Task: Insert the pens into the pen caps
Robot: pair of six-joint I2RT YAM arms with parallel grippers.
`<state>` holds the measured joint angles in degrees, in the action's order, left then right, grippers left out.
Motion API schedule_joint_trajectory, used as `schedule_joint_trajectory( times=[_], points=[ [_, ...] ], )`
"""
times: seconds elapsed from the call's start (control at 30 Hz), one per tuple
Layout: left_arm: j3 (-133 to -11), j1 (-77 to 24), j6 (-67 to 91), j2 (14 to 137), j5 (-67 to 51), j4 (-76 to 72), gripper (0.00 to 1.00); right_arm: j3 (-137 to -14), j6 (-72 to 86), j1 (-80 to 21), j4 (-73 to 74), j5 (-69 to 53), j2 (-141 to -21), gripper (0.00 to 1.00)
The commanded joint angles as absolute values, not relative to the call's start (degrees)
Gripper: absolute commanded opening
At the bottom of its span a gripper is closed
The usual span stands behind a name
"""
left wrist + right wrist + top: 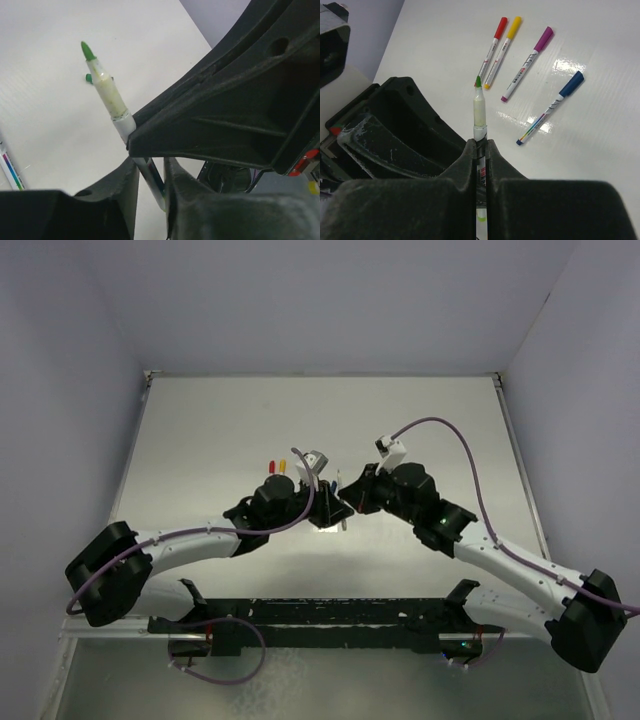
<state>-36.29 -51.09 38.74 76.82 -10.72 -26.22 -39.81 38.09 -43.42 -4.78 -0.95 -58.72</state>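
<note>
My right gripper [480, 145] is shut on an uncapped green pen [479, 107], which stands upright with its green tip on top. In the left wrist view the same green pen [107, 87] runs under the right finger and down between my left gripper's [150, 167] fingers. These are parted wider than the pen around its rear end. A small green cap [89, 78] lies on the table behind the pen. Both grippers [333, 503] meet at mid table. Red [492, 50], yellow [504, 50], purple [527, 62] and blue [550, 107] capped pens lie on the table.
The white table [200, 430] has grey walls on three sides. The capped pens lie just behind the grippers in the top view, red [268, 465] and yellow [282, 465] at the left. Another pen [10, 170] lies at the left edge of the left wrist view.
</note>
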Motion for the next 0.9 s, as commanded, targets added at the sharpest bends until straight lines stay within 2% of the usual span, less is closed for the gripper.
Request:
schedule_joint_trajectory(
  times=[0.0,0.13,0.17,0.2,0.3,0.33,0.5,0.7,0.87],
  points=[
    [-35.70,-51.14,39.78,75.08,-9.46,-30.83,0.20,-40.61,38.70,-44.67,-7.00,0.53,-59.03,0.00],
    [-34.30,-51.15,40.37,72.33,-6.01,-29.68,0.01,-41.12,38.54,-45.24,-5.54,1.22,-59.32,0.00],
    [-34.25,-51.14,40.34,71.89,-5.44,-28.90,0.00,-41.27,38.38,-45.34,-5.15,1.30,-59.33,0.00],
    [-34.30,-51.14,40.26,71.43,-4.89,-28.06,0.00,-41.57,38.26,-45.46,-4.57,1.61,-59.28,0.02],
    [-34.39,-51.14,40.00,70.45,-3.63,-24.72,0.00,-43.03,37.69,-45.78,-1.91,4.76,-58.11,0.23],
    [-34.32,-51.14,39.99,70.25,-3.27,-23.63,0.00,-43.40,37.56,-45.83,-0.99,6.19,-57.38,0.27],
    [-33.06,-51.11,39.32,69.26,-2.39,-17.60,0.00,-46.21,42.65,-45.80,8.16,15.50,-54.68,0.33],
    [-31.45,-51.12,37.12,67.07,-1.26,-11.38,0.00,-50.62,50.87,-45.79,22.05,24.59,-57.72,0.39],
    [-30.40,-51.18,36.05,65.16,-1.10,-9.36,0.00,-51.32,60.27,-45.12,29.82,30.24,-60.58,0.57]
  ],
)
